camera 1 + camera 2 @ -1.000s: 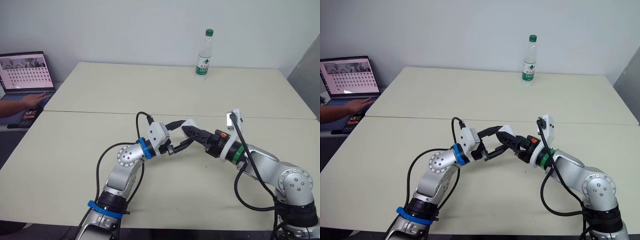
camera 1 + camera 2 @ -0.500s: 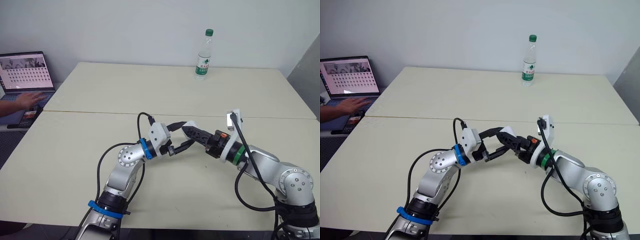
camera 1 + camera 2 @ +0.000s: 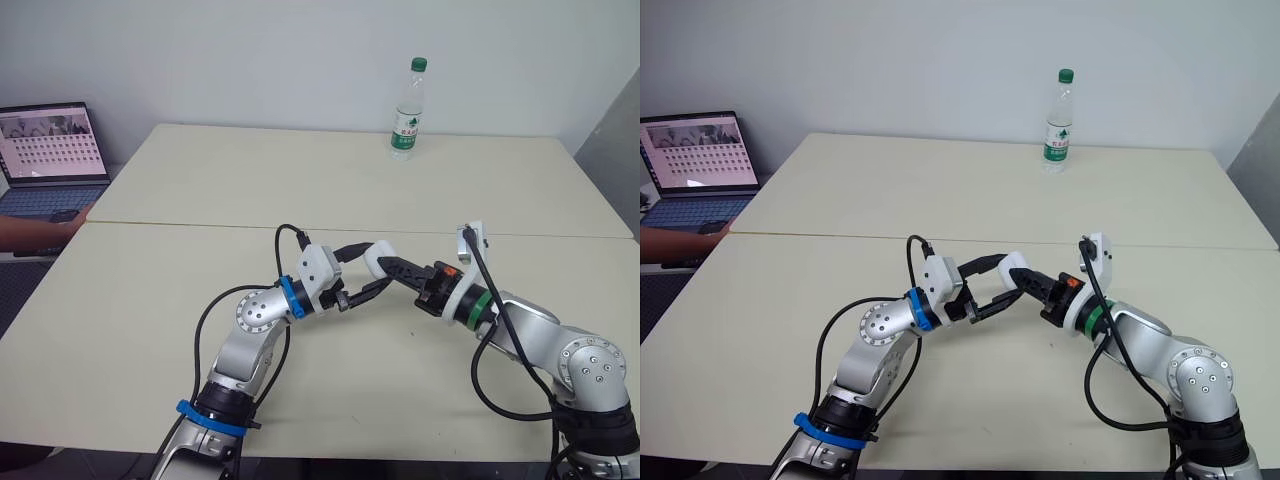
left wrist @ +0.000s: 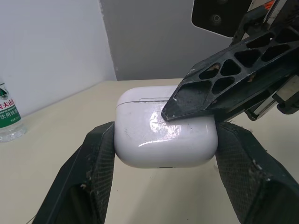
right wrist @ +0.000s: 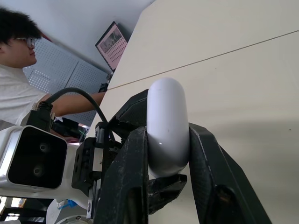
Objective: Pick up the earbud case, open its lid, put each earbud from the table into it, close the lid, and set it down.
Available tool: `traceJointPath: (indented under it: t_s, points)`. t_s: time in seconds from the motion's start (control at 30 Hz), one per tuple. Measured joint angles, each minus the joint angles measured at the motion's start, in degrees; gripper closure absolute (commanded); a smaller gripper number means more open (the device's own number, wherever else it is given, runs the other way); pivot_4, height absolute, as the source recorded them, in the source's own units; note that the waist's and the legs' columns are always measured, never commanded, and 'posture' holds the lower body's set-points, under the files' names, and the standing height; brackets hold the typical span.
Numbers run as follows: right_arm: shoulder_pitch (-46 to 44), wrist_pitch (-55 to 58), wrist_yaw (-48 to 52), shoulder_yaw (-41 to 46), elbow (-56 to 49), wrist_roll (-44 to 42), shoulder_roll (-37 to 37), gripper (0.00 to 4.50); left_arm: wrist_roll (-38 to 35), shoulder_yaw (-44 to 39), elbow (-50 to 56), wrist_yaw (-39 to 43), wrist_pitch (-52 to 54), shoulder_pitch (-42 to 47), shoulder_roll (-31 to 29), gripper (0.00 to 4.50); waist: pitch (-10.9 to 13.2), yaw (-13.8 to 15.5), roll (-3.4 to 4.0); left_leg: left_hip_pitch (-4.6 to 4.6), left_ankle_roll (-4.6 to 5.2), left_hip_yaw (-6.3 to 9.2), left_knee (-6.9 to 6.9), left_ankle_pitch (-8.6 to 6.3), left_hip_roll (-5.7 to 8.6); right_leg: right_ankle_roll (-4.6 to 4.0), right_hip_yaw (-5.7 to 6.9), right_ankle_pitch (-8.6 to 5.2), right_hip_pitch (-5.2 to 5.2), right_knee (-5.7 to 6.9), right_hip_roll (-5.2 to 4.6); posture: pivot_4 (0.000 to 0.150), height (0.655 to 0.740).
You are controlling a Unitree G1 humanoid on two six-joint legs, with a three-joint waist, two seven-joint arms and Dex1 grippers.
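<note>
The white earbud case point(image 3: 377, 257), lid closed, hangs above the table's middle between my two arms. My left gripper point(image 3: 371, 270) is shut on it, one black pad point(image 4: 99, 156) on each side of the case point(image 4: 164, 130). My right gripper point(image 3: 386, 264) comes in from the right, and in the right wrist view its fingers point(image 5: 131, 172) press both flat faces of the case point(image 5: 167, 123). One right fingertip point(image 4: 187, 100) lies on the case's front face near the lid seam.
A water bottle point(image 3: 407, 108) stands at the table's far edge. An open laptop point(image 3: 48, 148) sits off the table at the far left, with a person's hand point(image 3: 40, 231) in front of it. A seam point(image 3: 180, 226) runs across the tabletop.
My right gripper's fingers have closed in onto the case held by the left gripper. The person's hand has slid off the laptop keys toward the near side.
</note>
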State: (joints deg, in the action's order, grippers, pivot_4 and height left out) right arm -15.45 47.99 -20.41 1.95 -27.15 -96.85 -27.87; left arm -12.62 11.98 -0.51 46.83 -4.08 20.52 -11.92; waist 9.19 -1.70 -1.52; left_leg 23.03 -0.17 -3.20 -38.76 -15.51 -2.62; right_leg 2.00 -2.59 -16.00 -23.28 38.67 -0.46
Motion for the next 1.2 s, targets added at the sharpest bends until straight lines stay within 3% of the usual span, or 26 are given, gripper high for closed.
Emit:
traceJointPath:
  t_s: [0.03,0.2,0.23,0.4,0.63,0.77,0.93,1.2]
  points:
    - [0.01,-0.05,-0.11,0.00,0.00,-0.20,-0.07,3.74,-0.08,0.00,0.04,0.03,0.15,0.00,-0.01,1.72,0.00,0.00,0.00,0.00,0.00,0.00,0.00,0.00,0.00,0.00,0.00,0.00,0.00,0.00,0.00,0.150,0.7362]
    - [-0.01,-0.12,0.19,-0.05,-0.02,-1.40,-0.31,3.74,-0.76,0.00,0.20,0.11,1.88,0.02,-0.48,0.13,0.00,-0.01,0.00,0.00,0.00,0.01,0.01,0.00,-0.01,0.01,0.01,0.00,0.00,-0.01,0.00,0.150,0.7362]
    - [-0.02,-0.10,0.50,-0.10,-0.03,-1.54,-0.39,3.74,-0.74,0.00,0.20,0.07,2.33,0.02,-0.59,0.06,0.00,-0.01,0.00,0.00,0.00,0.01,0.01,0.00,-0.01,0.01,0.01,-0.01,0.00,-0.01,0.00,0.150,0.7362]
    - [-0.10,1.42,6.59,-0.08,-0.01,1.56,-5.13,3.74,-6.44,-1.15,2.65,3.79,10.64,0.14,-4.47,0.06,0.03,-0.09,0.01,0.00,0.00,0.00,0.03,0.00,-0.02,0.02,0.02,-0.02,-0.03,-0.05,0.00,0.150,0.7362]
    - [-2.35,6.28,25.15,-0.74,2.94,12.48,-14.32,3.74,-21.98,-3.82,4.03,15.75,32.97,4.17,-14.18,0.06,0.15,-0.09,-0.01,0.01,0.00,0.04,0.03,0.00,-0.05,0.06,0.07,-0.05,-0.03,-0.08,0.07,0.150,0.7362]
    - [-4.09,8.71,34.83,-2.05,3.26,16.75,-16.82,3.74,-26.89,-3.99,2.91,20.78,41.34,8.45,-15.62,0.06,0.25,-0.04,-0.08,0.05,0.01,0.07,0.04,-0.01,-0.04,0.06,0.10,-0.05,-0.04,-0.16,0.08,0.150,0.7362]
    - [-5.41,11.34,42.92,-3.39,1.92,19.60,-18.84,3.74,-27.80,-1.37,1.34,27.08,46.61,11.27,-16.87,0.06,0.28,0.00,-0.11,0.14,0.03,0.09,0.06,-0.02,-0.04,-0.01,0.10,-0.02,-0.12,-0.19,0.08,0.150,0.7362]
    - [-6.58,13.00,48.19,-3.49,-0.54,22.79,-18.83,3.74,-23.62,3.67,-2.77,32.44,45.86,13.69,-16.90,0.06,0.29,0.04,-0.12,0.40,0.03,0.17,0.03,-0.02,-0.03,-0.09,0.14,0.02,-0.34,-0.18,0.08,0.150,0.7362]
